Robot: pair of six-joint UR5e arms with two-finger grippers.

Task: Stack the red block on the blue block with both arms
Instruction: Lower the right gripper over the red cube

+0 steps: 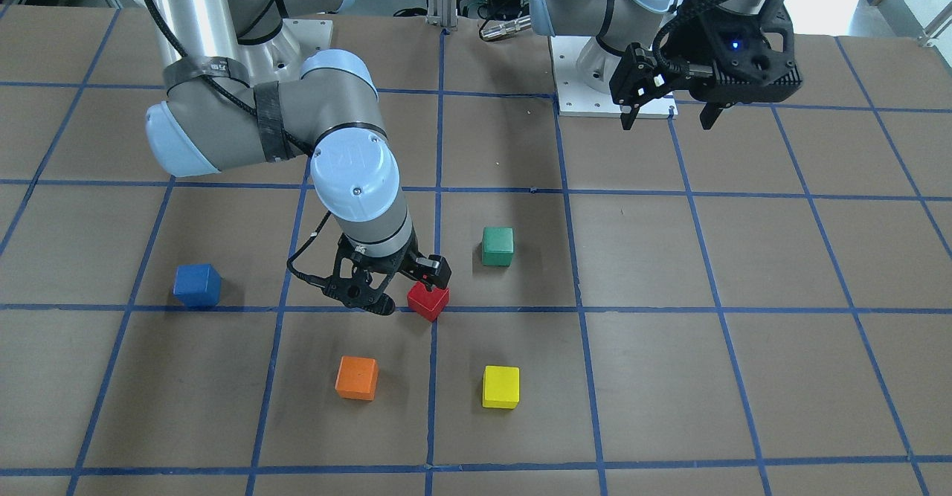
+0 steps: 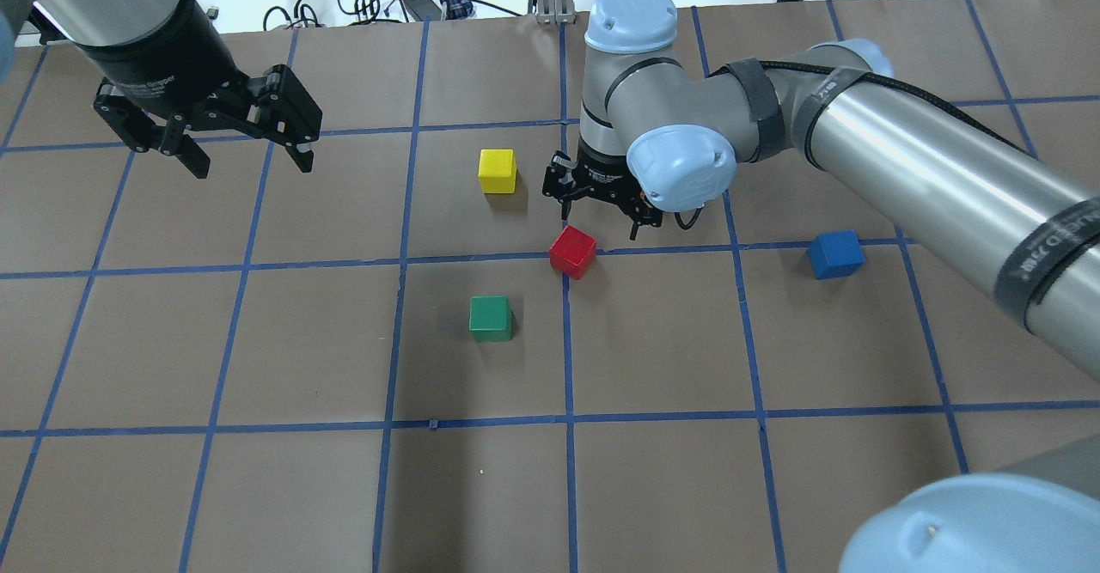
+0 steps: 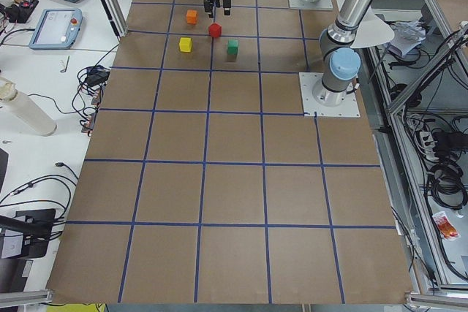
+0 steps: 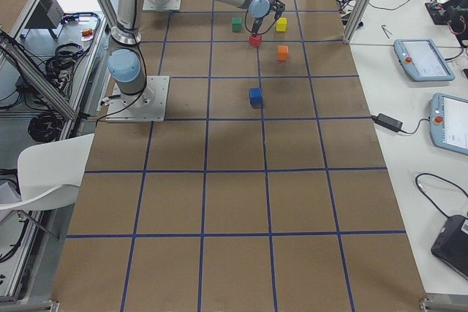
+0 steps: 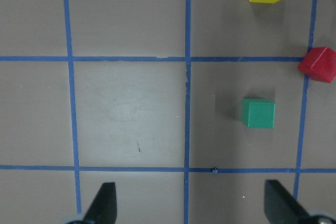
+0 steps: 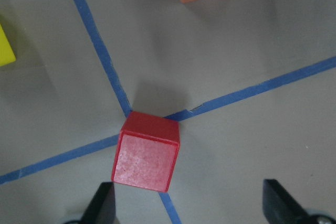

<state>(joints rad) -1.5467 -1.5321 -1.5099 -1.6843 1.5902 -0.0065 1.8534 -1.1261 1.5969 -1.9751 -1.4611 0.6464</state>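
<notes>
Scanning the overhead view from its left side, the left gripper (image 2: pixel 252 163) hangs above the table (image 2: pixel 258 487) with its jaws spread wide and nothing between them; bare brown paper and blue tape lines lie beneath it, well apart from every cube. Next come the yellow block (image 2: pixel 498 170) and the green block (image 2: pixel 491 318), each inside its own taped square with free paper on all sides. The red block (image 2: pixel 573 252) sits on a crossing of tape lines, turned at an angle to the grid, between those two and near the orange block (image 1: pixel 357 378). The right gripper (image 2: pixel 601 219) is low over it, jaws apart and not clamped. In the right wrist view the cube lies below and ahead of the fingers, off centre toward the finger on that view's left. Contact between a fingertip and the cube has not been made. The cube is matte red, sharp-edged and flat on the paper. Farthest right, the blue block (image 2: pixel 835 254) rests alone, well apart from the red, with open paper around it.
</notes>
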